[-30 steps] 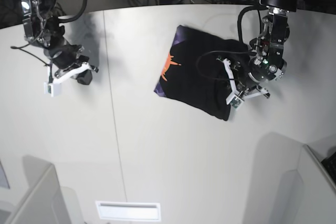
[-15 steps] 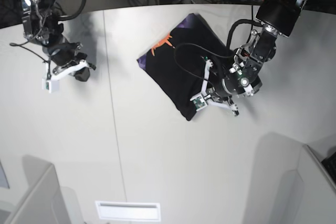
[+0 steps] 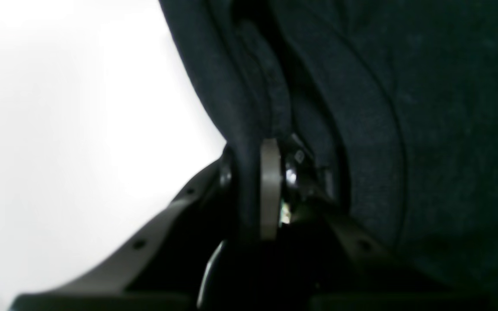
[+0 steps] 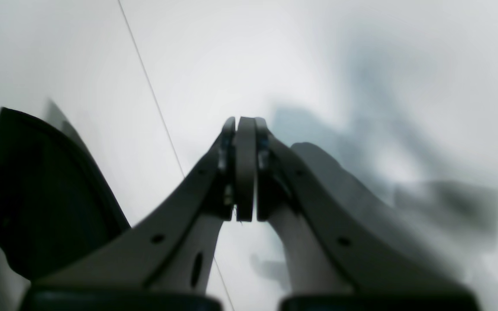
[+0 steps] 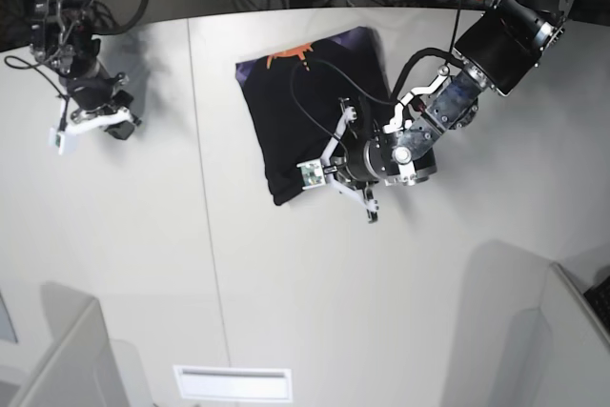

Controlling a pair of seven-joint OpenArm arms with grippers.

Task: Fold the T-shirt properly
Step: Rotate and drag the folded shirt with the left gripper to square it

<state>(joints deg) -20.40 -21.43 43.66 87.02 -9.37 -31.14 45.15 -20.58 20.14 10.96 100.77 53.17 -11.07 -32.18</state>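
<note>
Folded black T-shirt [image 5: 305,111] lies on the white table [image 5: 286,283] toward its far edge, orange print at the far hem, left gripper [image 3: 255,190] clamped on its near-right edge, while the right gripper [image 4: 244,168] hangs well apart, jaws pressed together, empty.

Both arms are black, jointed units with exposed black cables looping along the links. The left arm [image 5: 448,102] carries a boxy black upper housing at its 1 o'clock end. Each wrist ends in white bracket plates. The right gripper [image 4: 245,172] has black tapered fingers [image 4: 180,224] with small screw holes and dark pads pressed together at the tips. The left gripper [image 3: 257,190] shows a grey pad and dark mounts.
</note>
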